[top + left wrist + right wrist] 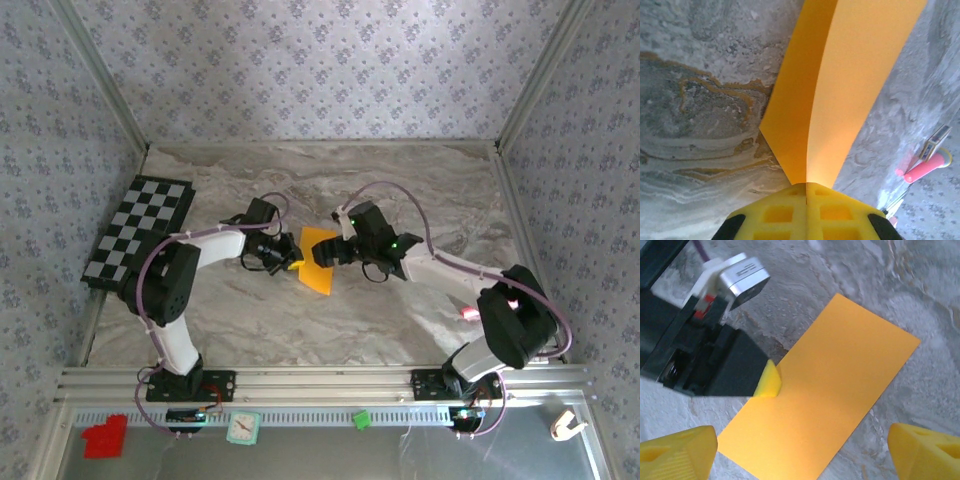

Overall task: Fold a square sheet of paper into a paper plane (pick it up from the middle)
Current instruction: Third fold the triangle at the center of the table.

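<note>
- First half-fold in hand: left fingers (806, 200) pinching the doubled thin orange paper sheet (840, 370).
- Right fingers (925, 452) spread above; next, probably flatten the crease.

Creased orange paper (840, 90) between pressed-together yellow fingers (777, 212)

Left arm (170, 290): white link shells between black joint housings. A lilac cable (143, 283) loops round its 9 o'clock side. Right arm (445, 270) is the same build, and its own cable (390, 184) arcs out at 12 o'clock. I see green lights (395, 241) on its black wrist block. Left gripper (806, 200) has yellow pads with a moulded square grid on black backing. Right gripper (800, 452) has yellow wedge fingertips (677, 450) at 7 and 5 o'clock in my feed. A silver box (742, 277) on a white bracket rides the left wrist, lettering unreadable.
</note>
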Robot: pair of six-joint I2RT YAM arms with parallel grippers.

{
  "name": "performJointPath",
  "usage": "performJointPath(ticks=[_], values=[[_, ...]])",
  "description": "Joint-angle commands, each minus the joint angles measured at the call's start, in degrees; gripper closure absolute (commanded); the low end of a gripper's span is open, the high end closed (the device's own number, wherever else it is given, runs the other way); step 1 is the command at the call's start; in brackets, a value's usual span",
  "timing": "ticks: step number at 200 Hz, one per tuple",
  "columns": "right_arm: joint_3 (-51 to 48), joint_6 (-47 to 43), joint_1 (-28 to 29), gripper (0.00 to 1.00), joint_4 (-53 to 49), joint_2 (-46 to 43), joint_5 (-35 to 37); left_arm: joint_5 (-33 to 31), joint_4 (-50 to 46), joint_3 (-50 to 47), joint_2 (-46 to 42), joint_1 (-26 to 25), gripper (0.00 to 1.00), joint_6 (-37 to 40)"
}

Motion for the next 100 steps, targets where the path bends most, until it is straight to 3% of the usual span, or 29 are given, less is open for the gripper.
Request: performJointPath(ticks=[1, 53, 100], values=[[-4.17, -9.81, 3.21, 0.1, 3.66, -1.43, 5.78, -1.04, 0.84, -0.74, -2.09, -0.89, 1.0, -6.58], [-10.86, -16.48, 8.31, 0.13, 15.49, 0.95, 8.31, -3.41, 1.95, -1.73, -1.82, -2.3, 1.0, -10.11], [-11.94, -22.06, 9.91, 0.15, 18.74, 4.89, 6.81, -3.51, 3.27, -2.15, -1.73, -2.94, 1.0, -10.67]])
